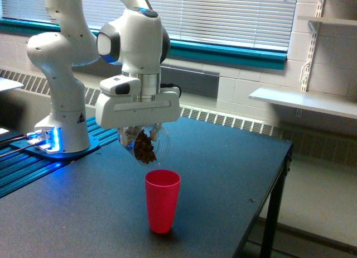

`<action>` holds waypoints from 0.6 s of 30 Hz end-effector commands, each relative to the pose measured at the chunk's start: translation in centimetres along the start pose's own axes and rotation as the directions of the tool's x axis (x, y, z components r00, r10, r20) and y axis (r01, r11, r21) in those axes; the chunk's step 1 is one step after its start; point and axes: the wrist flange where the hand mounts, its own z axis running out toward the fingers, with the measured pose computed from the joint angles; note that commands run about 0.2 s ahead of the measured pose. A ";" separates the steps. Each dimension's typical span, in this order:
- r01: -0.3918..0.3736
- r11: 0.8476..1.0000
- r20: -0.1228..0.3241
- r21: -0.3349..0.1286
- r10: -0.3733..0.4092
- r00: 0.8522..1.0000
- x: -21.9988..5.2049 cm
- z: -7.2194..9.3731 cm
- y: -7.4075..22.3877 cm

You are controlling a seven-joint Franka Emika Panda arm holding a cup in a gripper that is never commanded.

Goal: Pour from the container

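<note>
The container, a clear rounded cup with brown pieces inside, hangs tilted under the white hand of the arm. My gripper is shut on it, and its fingers are mostly hidden behind the hand and the cup. The cup's lower end points down toward the red cup, which stands upright on the dark table just below and slightly to the exterior view's right. A small gap separates the two cups. The brown pieces sit low in the clear cup.
The arm's white base stands on a blue lit plate at the exterior view's left. The table's edge runs along the exterior view's right side, by a black leg. A wall shelf hangs beyond it.
</note>
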 end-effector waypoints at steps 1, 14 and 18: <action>-0.007 1.000 0.004 -0.017 0.007 1.000 0.5 -0.1 -0.3; 0.009 0.999 0.019 -0.045 -0.008 1.000 0.6 0.5 -1.0; 0.016 0.999 0.022 -0.051 -0.015 1.000 0.6 0.6 -1.3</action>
